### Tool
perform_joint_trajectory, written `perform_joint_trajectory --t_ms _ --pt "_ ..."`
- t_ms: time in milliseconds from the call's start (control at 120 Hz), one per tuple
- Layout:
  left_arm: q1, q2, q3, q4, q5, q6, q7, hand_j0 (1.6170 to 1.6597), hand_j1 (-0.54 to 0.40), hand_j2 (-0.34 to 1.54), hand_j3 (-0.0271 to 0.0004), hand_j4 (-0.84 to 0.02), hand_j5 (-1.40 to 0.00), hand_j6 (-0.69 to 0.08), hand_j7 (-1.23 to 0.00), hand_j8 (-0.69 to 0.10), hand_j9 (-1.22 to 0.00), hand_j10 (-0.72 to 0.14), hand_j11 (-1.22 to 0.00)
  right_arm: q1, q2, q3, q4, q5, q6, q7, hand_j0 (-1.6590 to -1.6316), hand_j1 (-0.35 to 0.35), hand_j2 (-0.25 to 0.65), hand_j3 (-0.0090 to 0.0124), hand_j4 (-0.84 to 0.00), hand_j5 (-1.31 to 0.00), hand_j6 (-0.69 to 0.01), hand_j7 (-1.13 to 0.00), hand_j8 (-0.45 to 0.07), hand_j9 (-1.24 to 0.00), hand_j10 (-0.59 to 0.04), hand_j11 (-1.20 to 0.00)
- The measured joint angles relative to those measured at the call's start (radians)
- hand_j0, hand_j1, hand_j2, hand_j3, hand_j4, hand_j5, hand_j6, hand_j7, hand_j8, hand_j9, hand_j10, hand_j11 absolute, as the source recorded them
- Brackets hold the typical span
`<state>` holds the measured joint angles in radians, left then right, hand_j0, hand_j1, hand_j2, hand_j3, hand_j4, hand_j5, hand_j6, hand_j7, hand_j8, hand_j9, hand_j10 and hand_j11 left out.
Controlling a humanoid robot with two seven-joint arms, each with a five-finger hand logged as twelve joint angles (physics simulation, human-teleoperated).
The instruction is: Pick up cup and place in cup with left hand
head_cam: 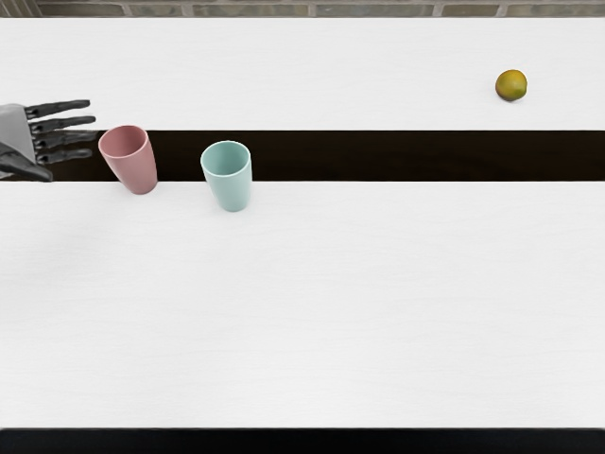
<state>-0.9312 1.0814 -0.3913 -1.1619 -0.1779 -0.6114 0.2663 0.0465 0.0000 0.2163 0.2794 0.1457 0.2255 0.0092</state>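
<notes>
In the head view, the left hand [36,142] enters from the left edge of the scene, on the far half of the table [312,303]. Its fingers are stretched out towards the right and are a little spread, with narrow spaces between them. The thumb [26,168] lies on the near side of the hand, and it also points to the right, apart from the fingers. The hand holds nothing.

Just to the right of the fingertips there is the pink cup [135,165]. It stands upright, and its opening looks up. The fingertips are very close to its rim, but I cannot tell if one of them touches it.

Further to the right, and slightly nearer, stands the light green cup [230,180], also upright with the opening up. The two cups are separate, with a space between them, and neither of them is inside the other. Both have their base on the white surface, at the near side of the dark band [378,156], which crosses the scene from left to right.

At the far right, well apart from the cups, lies a round yellow-green fruit [511,85]. Behind the table, at the far side, there is a brick wall [378,9].
</notes>
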Motion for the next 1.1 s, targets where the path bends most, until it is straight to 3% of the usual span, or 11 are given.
perform_joint_trajectory --t_ms 100,133,175,250,308,375,450,508,667,908,1100 --pt "-0.009 -0.014 0.001 0.005 0.002 0.0 0.019 1.6581 0.349 0.0 0.0 0.003 0.0 0.003 0.0 0.003 0.0 0.002 0.0 -0.004 0.0 0.0 0.0 0.0 0.0 0.0 -1.6581 -0.349 0.0 0.0 0.0 0.0 0.001 0.0 0.001 0.0 0.0 0.0" --pt "-0.013 -0.022 0.001 0.005 0.002 0.0 0.055 1.6581 0.349 0.0 0.0 0.003 0.0 0.003 0.0 0.003 0.0 0.002 0.0 -0.006 0.0 0.0 0.0 0.0 0.0 0.0 -1.6581 -0.349 0.0 0.0 0.0 0.0 0.001 0.0 0.001 0.0 0.0 0.0" --pt "-0.035 -0.043 -0.001 0.006 0.002 0.0 0.125 1.6581 0.349 0.0 0.0 0.003 0.0 0.003 0.0 0.003 0.0 0.002 0.0 -0.009 0.0 -0.001 0.0 0.0 0.0 0.0 -1.6581 -0.349 0.0 0.0 0.0 0.0 0.001 0.0 0.001 0.0 0.0 0.0" --pt "-0.135 -0.092 -0.001 0.005 0.032 0.0 0.236 1.6581 0.349 0.0 0.0 0.003 0.0 0.004 0.0 0.003 0.0 0.003 0.0 -0.012 0.0 -0.002 0.0 0.0 0.0 0.0 -1.6581 -0.349 0.0 0.0 0.0 0.0 0.001 0.0 0.0 0.0 0.0 0.0" --pt "-0.224 -0.157 0.0 0.002 0.132 0.0 0.282 1.6581 0.349 0.0 0.0 0.002 0.0 0.003 0.0 0.002 0.0 0.002 0.0 -0.013 0.0 -0.002 0.0 0.0 0.0 0.0 -1.6581 -0.349 0.0 0.0 0.0 0.0 0.001 0.0 0.001 0.0 0.0 0.0" --pt "-0.301 -0.192 0.001 -0.019 0.272 0.0 0.312 1.6581 0.349 0.0 0.0 0.001 0.0 0.002 0.0 0.001 0.0 0.001 0.0 -0.013 0.0 -0.002 0.0 0.0 0.0 0.0 -1.6581 -0.349 0.0 0.0 0.0 0.0 0.001 0.0 0.001 0.0 0.0 0.0" --pt "-0.364 -0.273 0.003 -0.049 0.434 0.0 0.329 1.6581 0.349 0.0 0.0 0.001 0.0 0.001 0.0 0.001 0.0 0.001 0.0 -0.014 0.0 -0.002 0.0 0.0 0.0 0.0 -1.6581 -0.349 0.0 0.0 0.0 0.0 0.001 0.0 0.0 0.0 0.0 0.0" --pt "-0.378 -0.351 0.005 -0.061 0.569 0.009 0.335 1.6581 0.349 0.0 0.0 0.0 0.0 0.0 0.0 0.0 0.0 0.0 0.0 -0.014 0.0 -0.002 0.0 0.0 0.0 0.0 -1.6581 -0.349 0.0 0.0 0.0 0.0 0.001 0.0 0.001 0.0 0.0 0.0" --pt "-0.399 -0.459 0.009 -0.07 0.884 0.236 0.343 1.6581 0.349 0.0 0.0 -0.001 0.0 -0.002 0.0 -0.001 0.0 -0.001 0.0 -0.014 0.0 -0.002 0.0 0.0 0.0 0.0 -1.6581 -0.349 0.0 0.0 0.0 0.0 0.001 0.0 0.0 0.0 0.0 0.0" --pt "-0.387 -0.632 0.105 -0.057 1.082 0.462 0.344 1.6581 0.349 0.0 0.0 -0.002 0.0 -0.003 0.0 -0.003 0.0 -0.002 0.0 -0.014 0.0 -0.002 0.0 0.0 0.0 0.0 -1.6581 -0.349 0.0 0.0 0.0 0.0 0.001 0.0 0.001 0.0 0.0 0.0" --pt "-0.344 -0.706 0.141 0.004 1.124 0.524 0.345 1.6581 0.349 0.0 0.0 -0.003 0.0 -0.004 0.0 -0.003 0.0 -0.002 0.0 -0.014 0.0 -0.002 0.0 0.0 0.0 0.0 -1.6581 -0.349 0.0 0.0 0.0 0.0 0.001 0.0 0.0 0.0 0.0 0.0"
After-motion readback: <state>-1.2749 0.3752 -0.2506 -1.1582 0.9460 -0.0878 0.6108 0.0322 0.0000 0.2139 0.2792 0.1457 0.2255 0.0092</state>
